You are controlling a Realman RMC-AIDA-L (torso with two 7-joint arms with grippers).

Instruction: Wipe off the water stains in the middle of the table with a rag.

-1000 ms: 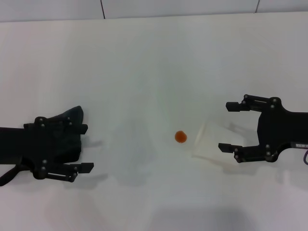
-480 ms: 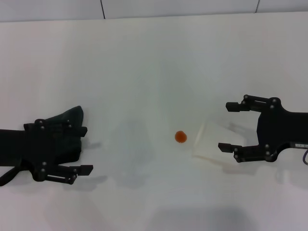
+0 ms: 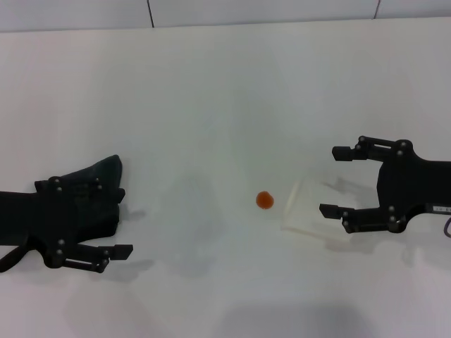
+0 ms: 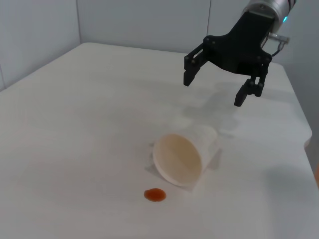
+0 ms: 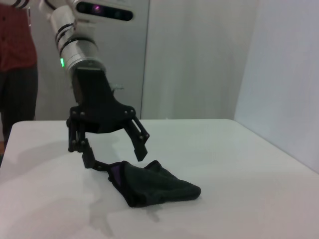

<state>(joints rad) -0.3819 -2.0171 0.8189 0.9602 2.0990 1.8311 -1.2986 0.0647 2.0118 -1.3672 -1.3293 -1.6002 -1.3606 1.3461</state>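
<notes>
Head view: my left gripper (image 3: 120,220) sat lower left, fingers apart over the rag (image 3: 106,172); stain (image 3: 264,200) was mid-table (image 3: 211,91). Left wrist: right gripper (image 4: 217,87) spread above a tipped cup (image 4: 182,157). Right wrist: rag lay centre frame.

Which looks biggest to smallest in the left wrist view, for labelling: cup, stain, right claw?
1. Right claw, though it sits farther from the camera, so its lead over the cup is unsure.
2. Cup, lying on its side.
3. Stain, clearly the smallest.
</notes>
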